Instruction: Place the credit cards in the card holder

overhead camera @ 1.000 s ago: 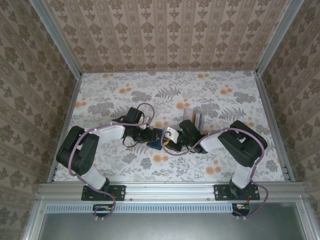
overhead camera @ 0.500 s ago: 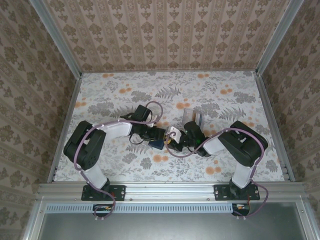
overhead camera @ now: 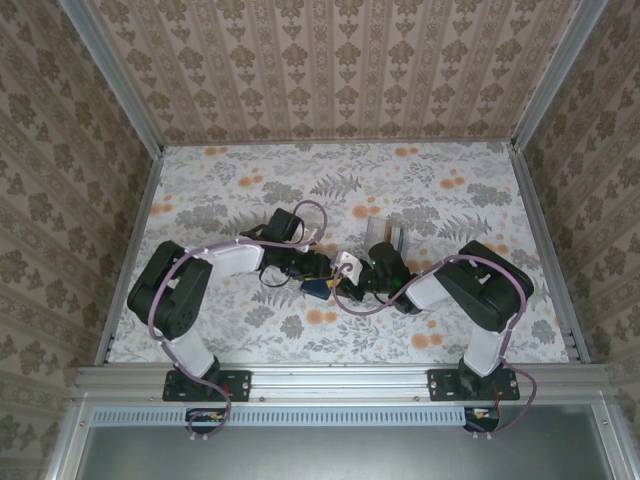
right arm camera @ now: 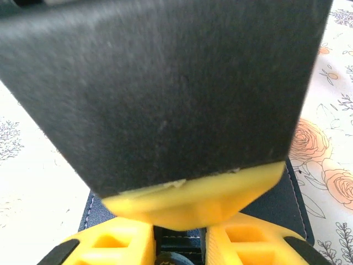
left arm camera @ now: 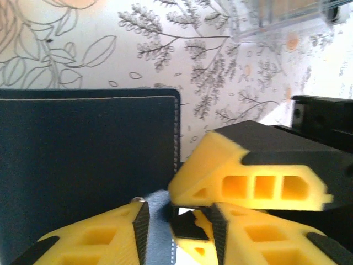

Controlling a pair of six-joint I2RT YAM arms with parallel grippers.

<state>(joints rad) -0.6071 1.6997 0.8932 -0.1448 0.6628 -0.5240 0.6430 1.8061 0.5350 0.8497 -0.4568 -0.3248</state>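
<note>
One card holder (left arm camera: pixel 83 154) lies on the desk (overhead camera: pixel 450 190) near one clear rack (overhead camera: pixel 386 238). We see two hands there: left hand (left arm camera: pixel 179 214) parted, right hand (right arm camera: pixel 179 234) narrowly parted at the holder's edge.

We see both arms, the left arm (overhead camera: pixel 215 262) and the right arm (overhead camera: pixel 450 282), bent low and angled inward toward the card holder (left arm camera: pixel 83 160). The left gripper (left arm camera: pixel 177 215) sits at one edge of it, jaws parted with a gap. The right gripper (right arm camera: pixel 179 238) faces it from the card holder's opposite side, jaws narrowly apart astride the stitched rim. Whether they pinch it we cannot tell.
</note>
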